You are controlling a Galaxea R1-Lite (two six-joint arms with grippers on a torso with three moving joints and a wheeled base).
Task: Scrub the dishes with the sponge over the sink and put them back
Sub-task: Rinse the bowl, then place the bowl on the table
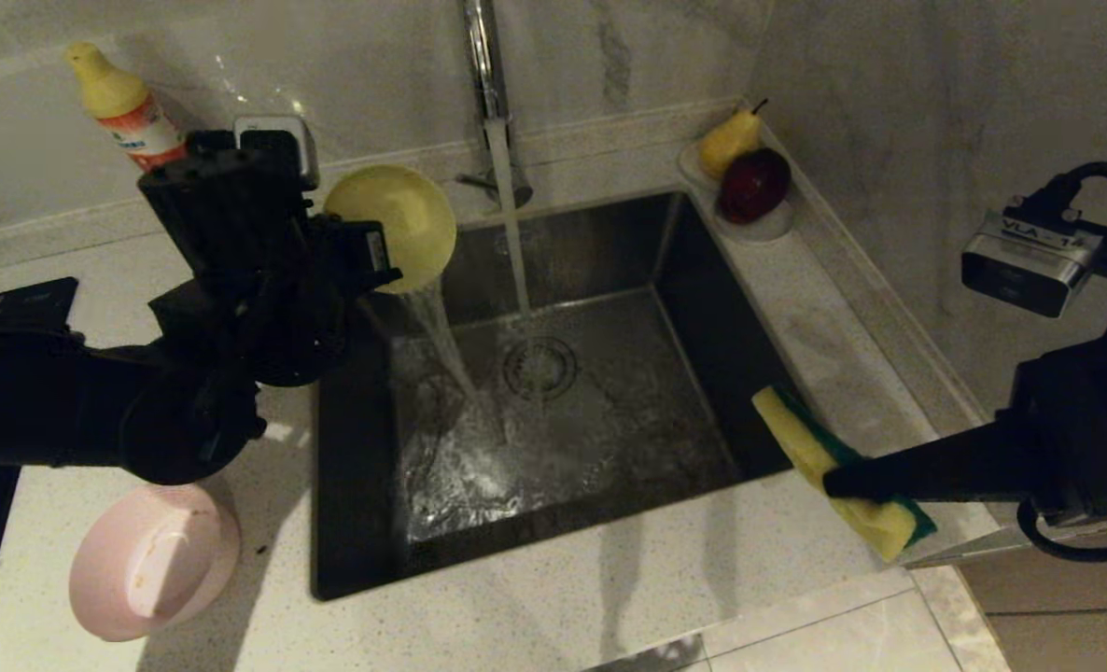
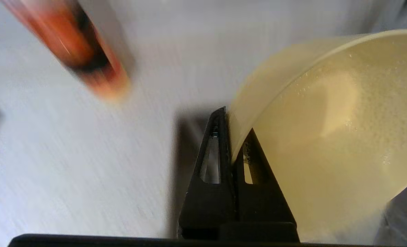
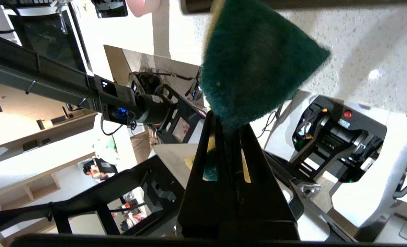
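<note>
Tipping the yellow bowl (image 1: 393, 224) over the sink's (image 1: 703, 308) back-left corner, the left gripper (image 2: 231, 137) pinches its rim; across the sink, at its front-right corner, the right gripper (image 3: 225, 128) clamps the sponge (image 1: 838, 471), long axis pointing toward the bowl.

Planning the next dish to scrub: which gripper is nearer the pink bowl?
Left. The left gripper, holding the yellow bowl over the sink's left edge, is on the same side as the pink bowl. The right gripper, gripping the sponge, is across the sink.
</note>
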